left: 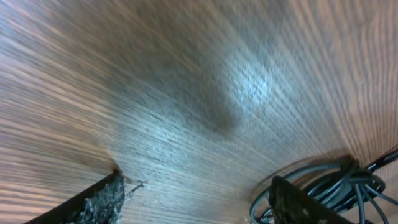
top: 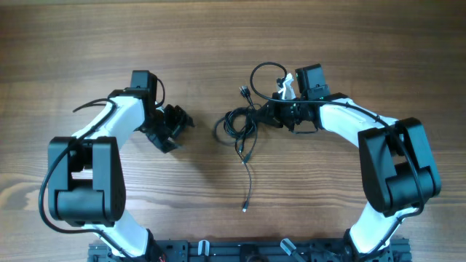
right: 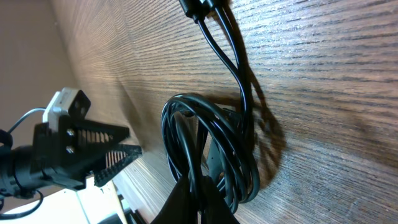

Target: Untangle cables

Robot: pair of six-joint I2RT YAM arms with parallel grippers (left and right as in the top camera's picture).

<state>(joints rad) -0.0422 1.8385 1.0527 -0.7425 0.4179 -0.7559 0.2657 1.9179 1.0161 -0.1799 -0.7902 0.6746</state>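
Pinching cables (top: 237, 124) | right gripper (top: 266, 113) closed tight on them | left gripper (top: 182, 124) jaws apart, holding nothing

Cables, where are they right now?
In the overhead view the cables lie mid-table between the two tools. The shut right tool pinches the bundle, and the open left tool sits on their other side, not touching.

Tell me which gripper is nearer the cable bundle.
Right. The right gripper is shut on the cable bundle, at the edge facing its own arm. The left gripper stands open on the bundle's opposite side, clearly apart from it.
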